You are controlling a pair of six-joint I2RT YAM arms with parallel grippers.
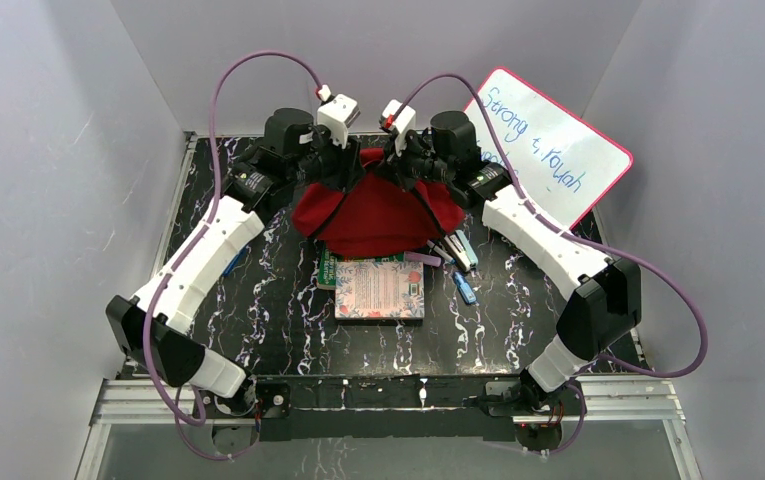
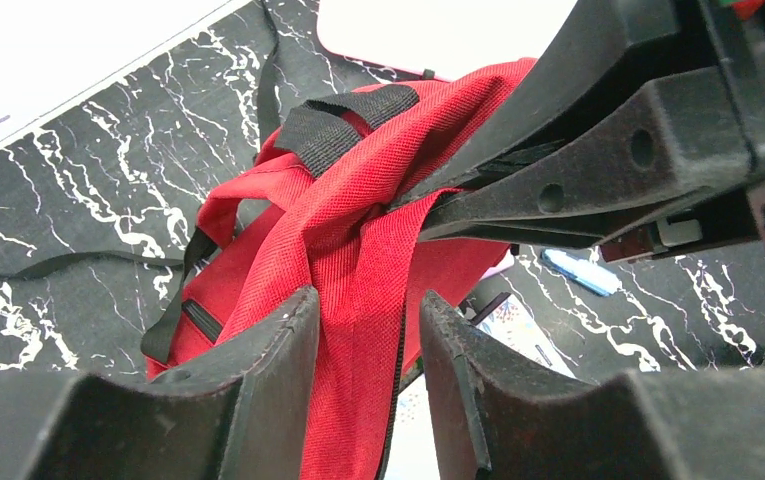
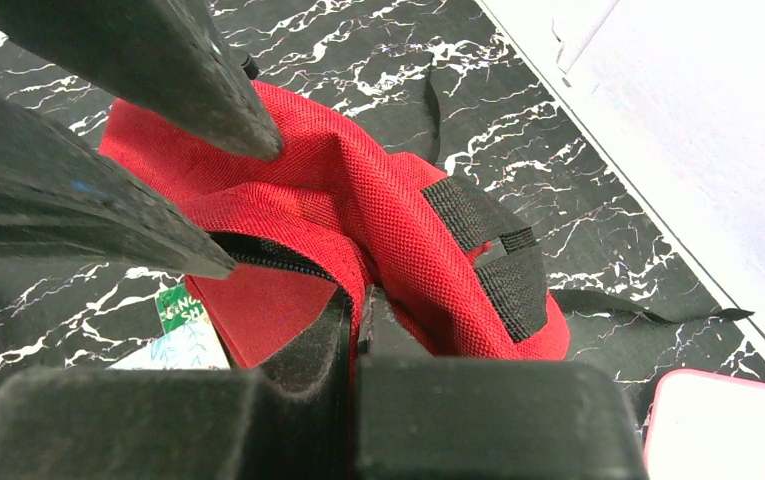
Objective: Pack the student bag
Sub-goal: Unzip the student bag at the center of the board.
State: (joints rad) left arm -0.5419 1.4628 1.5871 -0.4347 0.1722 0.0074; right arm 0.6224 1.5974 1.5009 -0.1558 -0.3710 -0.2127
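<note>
Black fingers (image 2: 258,380) of the left gripper (image 2: 368,300) stand partly apart with a hanging fold of the soft red fabric student bag (image 2: 358,250) between them but not filling the gap, so they do not yet pinch that fold beside a dark zipper line. Just beside it, the right gripper (image 3: 358,300) is pressed together on the bag's red edge next to the open zipper. Between the two grippers the student bag hangs lifted over the far middle of the black, white-veined marble-pattern tabletop (image 1: 258,300). Its long axis runs left to right, parallel to the far edge. The held edge is up and far, the loose body droops toward the near edge, and black webbing straps trail on the far side. Its lower hem overlaps the far edge of a flat book with a pink and teal floral cover (image 1: 380,290), whose print is too small to read. A green booklet (image 1: 326,270) peeks out at the book's left, its white letters only partly visible. A small blue pen (image 1: 465,288) lies right of the book, near a cluster of blue and white small items (image 1: 461,250). A pink-rimmed whiteboard (image 1: 548,150) leans in the far right corner with blue handwriting that reads roughly "Strong t, Kayah". Bare tabletop lies left of the book and along the near edge, and grey walls close in the left, far and right sides.
</note>
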